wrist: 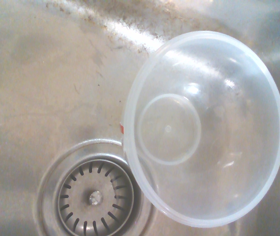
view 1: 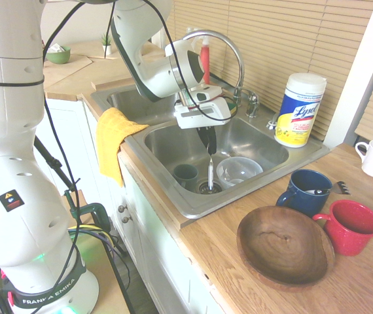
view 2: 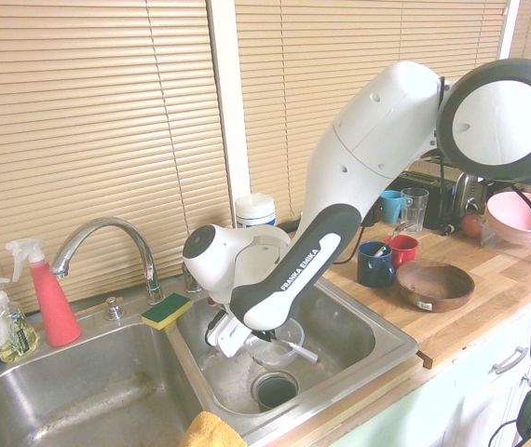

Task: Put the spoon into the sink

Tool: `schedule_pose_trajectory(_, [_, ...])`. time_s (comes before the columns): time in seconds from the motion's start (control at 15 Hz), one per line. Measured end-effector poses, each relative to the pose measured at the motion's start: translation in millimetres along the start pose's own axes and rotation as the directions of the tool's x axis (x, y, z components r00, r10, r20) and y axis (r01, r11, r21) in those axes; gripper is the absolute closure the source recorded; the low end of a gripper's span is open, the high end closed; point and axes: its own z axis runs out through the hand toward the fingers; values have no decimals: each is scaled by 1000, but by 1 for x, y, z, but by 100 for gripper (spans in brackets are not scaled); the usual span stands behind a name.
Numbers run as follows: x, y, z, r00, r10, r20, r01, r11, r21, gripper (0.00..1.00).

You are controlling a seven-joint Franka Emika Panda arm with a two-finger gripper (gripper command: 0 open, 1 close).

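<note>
Large double-basin stainless-steel sink (view 1: 171,188): right place, rigid, drain below. Clear round plastic bowl (view 1: 239,171): light, likely to skid if knocked. Black-fingered hand (view 1: 211,150): nearly closed, fingertips gripping the spoon. Slim silver metal spoon (view 1: 211,175): over the near basin, beside the bowl; probably light, stiff, slippery (wet steel would be worse). Best held mid-handle.

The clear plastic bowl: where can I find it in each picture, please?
First exterior view: clear plastic bowl right of centre, in the sink.
Second exterior view: just right of centre, partly behind the arm.
Wrist view: right half, large.
Shared landmark: the sink's metal floor beneath the bowl.
</note>
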Motion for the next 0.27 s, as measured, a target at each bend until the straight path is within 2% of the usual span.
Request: schedule_pose_trajectory(0.27, [7, 4, -7, 1000, 11, -6, -10, 1000, 8, 0])
